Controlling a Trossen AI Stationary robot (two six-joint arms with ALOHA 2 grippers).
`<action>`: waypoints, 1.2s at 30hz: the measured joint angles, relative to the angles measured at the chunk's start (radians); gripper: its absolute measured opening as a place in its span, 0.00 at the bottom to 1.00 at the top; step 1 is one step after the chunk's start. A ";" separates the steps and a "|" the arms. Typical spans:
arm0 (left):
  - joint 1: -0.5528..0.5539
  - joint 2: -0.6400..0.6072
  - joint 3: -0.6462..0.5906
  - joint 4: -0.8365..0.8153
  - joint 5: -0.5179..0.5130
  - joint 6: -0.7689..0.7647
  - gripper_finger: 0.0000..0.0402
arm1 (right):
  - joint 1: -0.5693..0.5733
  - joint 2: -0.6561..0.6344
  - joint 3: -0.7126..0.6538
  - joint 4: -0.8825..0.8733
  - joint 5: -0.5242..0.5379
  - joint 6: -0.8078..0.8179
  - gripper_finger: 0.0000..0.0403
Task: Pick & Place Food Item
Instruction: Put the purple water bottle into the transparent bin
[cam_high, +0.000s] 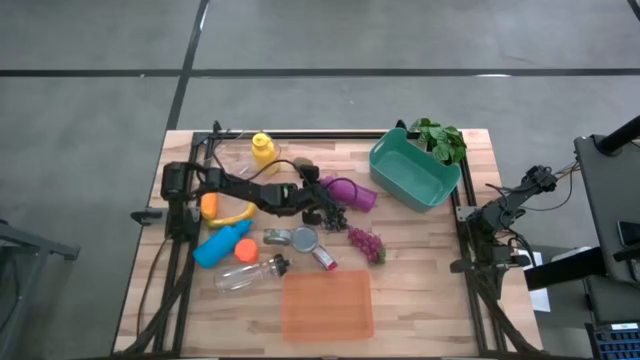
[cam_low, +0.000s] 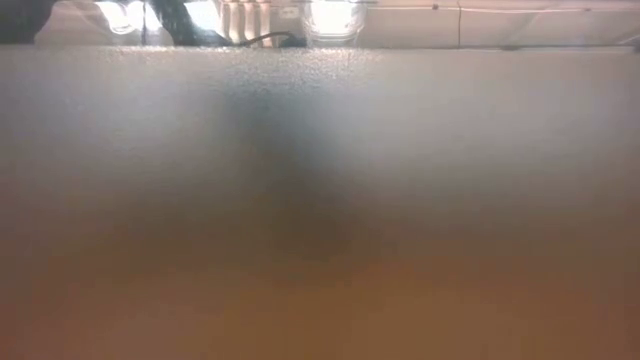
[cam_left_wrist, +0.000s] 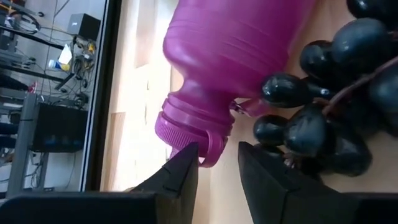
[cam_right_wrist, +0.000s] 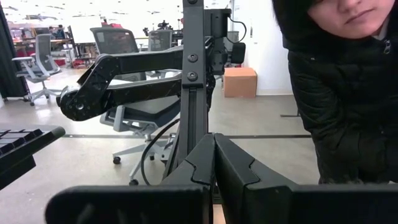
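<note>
From above, the left gripper reaches across the worktop to the dark grape bunch, which lies just ahead of its fingers beside the magenta bottle. The right gripper waits folded at the worktop's right edge, so the left arm is clearly nearer.

The low view is blocked by something close against it.

From the left wrist, the fingers stand released, slightly apart, the bottle's cap between their tips and the grapes off to one side.

From the right wrist, its fingers are clenched together, empty; a person in a dark jacket stands beyond.
</note>
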 joint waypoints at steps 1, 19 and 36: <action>0.003 0.000 0.000 0.000 0.000 0.000 0.29 | 0.000 0.000 0.000 0.000 0.000 0.000 0.02; 0.016 -0.001 0.000 0.037 0.000 0.056 0.29 | 0.000 0.000 0.000 0.000 0.000 0.000 0.02; 0.021 -0.001 0.000 0.031 0.026 0.052 0.29 | 0.000 0.000 0.000 0.000 0.000 0.000 0.02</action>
